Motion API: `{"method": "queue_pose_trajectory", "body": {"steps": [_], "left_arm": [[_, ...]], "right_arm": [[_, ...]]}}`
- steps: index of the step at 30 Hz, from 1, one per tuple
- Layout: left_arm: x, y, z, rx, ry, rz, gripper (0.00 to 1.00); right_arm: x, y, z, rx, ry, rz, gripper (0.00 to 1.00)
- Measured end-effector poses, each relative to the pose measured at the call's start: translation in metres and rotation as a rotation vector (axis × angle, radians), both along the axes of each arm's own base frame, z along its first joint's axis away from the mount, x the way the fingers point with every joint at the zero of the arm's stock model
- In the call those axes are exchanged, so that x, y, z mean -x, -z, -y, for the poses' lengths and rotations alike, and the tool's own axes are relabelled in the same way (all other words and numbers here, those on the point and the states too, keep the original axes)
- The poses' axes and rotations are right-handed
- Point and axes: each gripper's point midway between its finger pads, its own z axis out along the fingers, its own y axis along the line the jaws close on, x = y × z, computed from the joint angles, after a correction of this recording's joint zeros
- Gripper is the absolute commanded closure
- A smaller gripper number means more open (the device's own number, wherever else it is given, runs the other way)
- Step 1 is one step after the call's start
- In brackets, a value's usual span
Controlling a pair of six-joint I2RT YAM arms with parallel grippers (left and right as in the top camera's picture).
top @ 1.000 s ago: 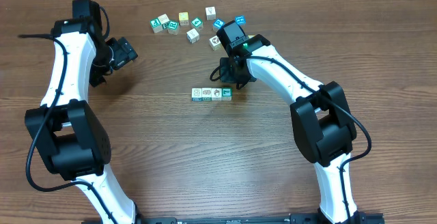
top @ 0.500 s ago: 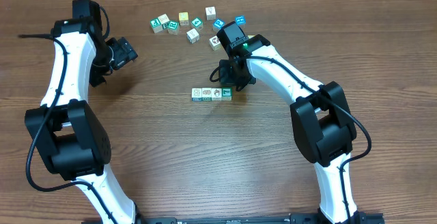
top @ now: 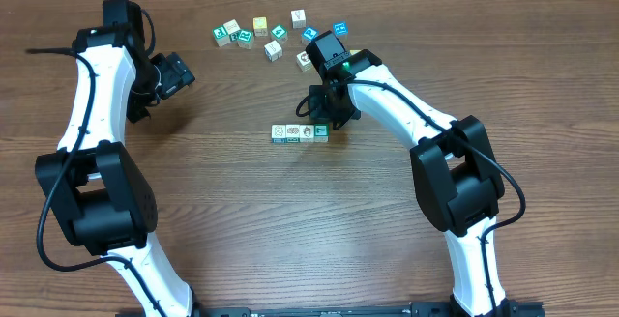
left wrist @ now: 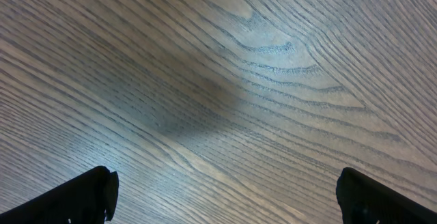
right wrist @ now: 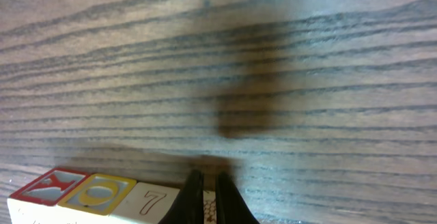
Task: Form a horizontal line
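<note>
The horizontal line (top: 300, 132) is a straight row of four tiny cubes touching edge to edge at the table's middle. In the right wrist view the row (right wrist: 102, 195) shows a red-edged face, a yellow-edged face and a white face with a 7. My right gripper (top: 323, 123) sits at the row's right end, its fingers (right wrist: 205, 200) pressed almost together over the end cube and holding nothing. My left gripper (top: 180, 73) hovers far to the left. Its fingers (left wrist: 225, 200) are wide apart over bare wood.
Several loose cubes (top: 275, 35), white, teal and yellow, lie scattered at the back of the table behind the right arm. The wooden table (top: 290, 220) stretches toward the front.
My right gripper has shifted slightly toward the front near the row's right end. The row and the left arm have not moved.
</note>
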Motion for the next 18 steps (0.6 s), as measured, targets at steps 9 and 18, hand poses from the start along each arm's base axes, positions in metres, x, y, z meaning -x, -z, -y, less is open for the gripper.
{"method": "queue_pose_trajectory", "body": {"steps": [9, 18], "left_arm": [[0.0, 0.0, 0.0, 0.0, 0.0, 0.0, 0.0], [0.0, 0.0, 0.0, 0.0, 0.0, 0.0, 0.0]], "right_arm": [[0.0036, 0.0002, -0.0026, -0.016, -0.005, -0.018, 0.96], [0.0084, 0.0011, -0.001, -0.008, -0.006, -0.037, 0.96]]}}
